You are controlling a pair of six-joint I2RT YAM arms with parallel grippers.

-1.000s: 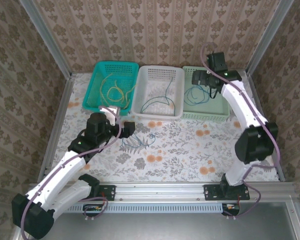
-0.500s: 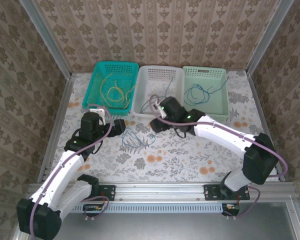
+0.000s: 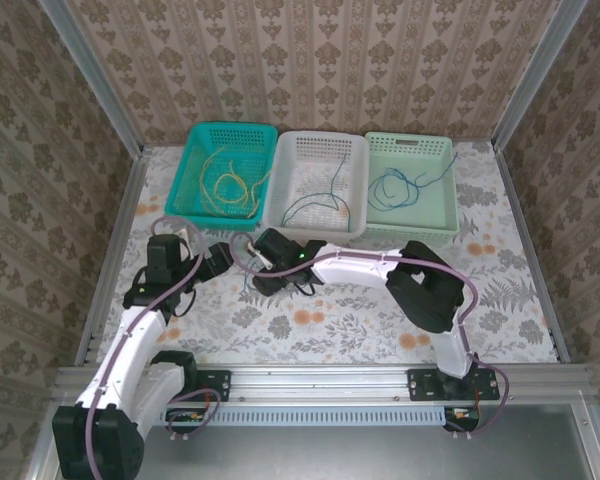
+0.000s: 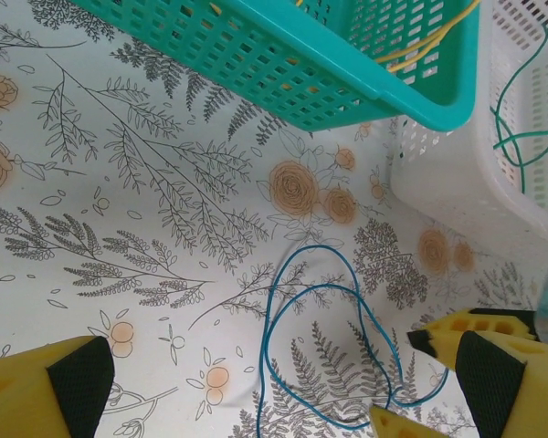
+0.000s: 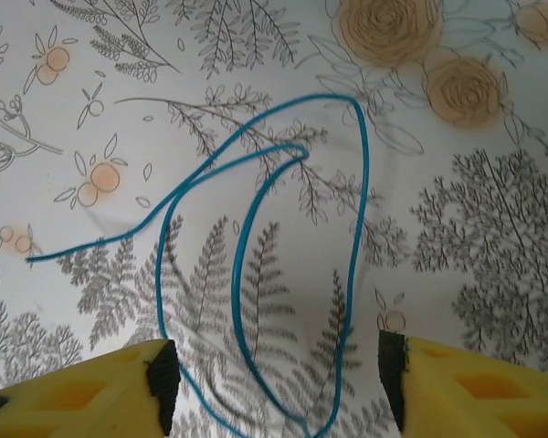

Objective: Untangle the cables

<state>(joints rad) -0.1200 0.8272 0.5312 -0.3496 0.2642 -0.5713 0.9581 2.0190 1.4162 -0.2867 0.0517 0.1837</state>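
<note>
The blue cable (image 5: 363, 182) lies flat on the table (image 3: 380, 320), a little left of the middle. It is just in front of the near left corner of the white basket (image 3: 315, 232). It is bent into long thin loops. In the right wrist view the loops run away from the fingers, and one loose end sticks out to the left. In the left wrist view the loops point toward the gap between the teal basket (image 3: 235, 127) and the white one. From above, the right arm covers most of it, so its line across the table is hard to tell.

The right gripper (image 5: 279, 379) hangs low over the loops with its jaws apart. The loops lie between them and nothing is pinched. The left gripper (image 4: 260, 365) is spread wide, close beside the loops.

Three baskets stand side by side along the far edge. The teal basket holds yellow cables (image 3: 225, 180), the white basket holds a green cable (image 4: 521, 137), and the light green basket (image 3: 410, 228) holds a second blue cable (image 3: 395, 187).
</note>
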